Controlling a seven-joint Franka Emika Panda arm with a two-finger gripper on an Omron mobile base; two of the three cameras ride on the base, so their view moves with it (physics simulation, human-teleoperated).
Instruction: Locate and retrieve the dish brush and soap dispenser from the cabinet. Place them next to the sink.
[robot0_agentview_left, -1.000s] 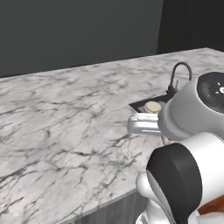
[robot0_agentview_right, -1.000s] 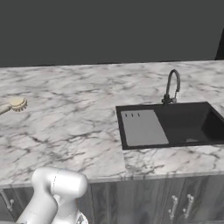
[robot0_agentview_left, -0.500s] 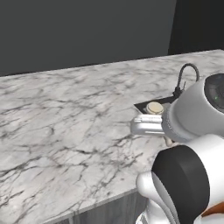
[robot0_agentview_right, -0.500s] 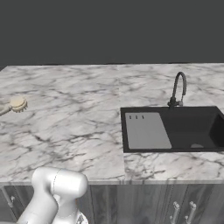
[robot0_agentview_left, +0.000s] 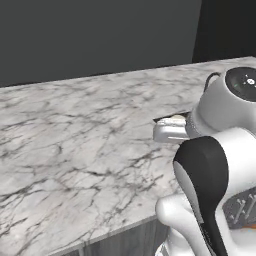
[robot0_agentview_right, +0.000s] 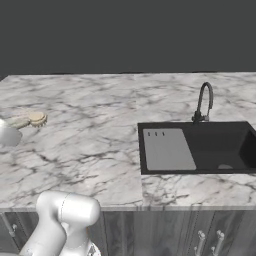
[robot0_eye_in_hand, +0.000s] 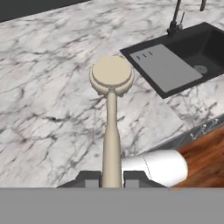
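White marble tabletop (robot0_agentview_right: 90, 150) is spread under a dark wall, with the black sink (robot0_agentview_right: 200, 147) recessed in it and a curved faucet (robot0_agentview_right: 204, 102) behind the basin. The gripper (robot0_eye_in_hand: 112, 178) is clenched on the thin wooden handle of the dish brush (robot0_eye_in_hand: 111, 87), which is held above the tabletop, well apart from the sink, its round pale head pointing away from the hand. The carrying step appears to be in hand; next, the brush would need to be brought beside the basin and set down.
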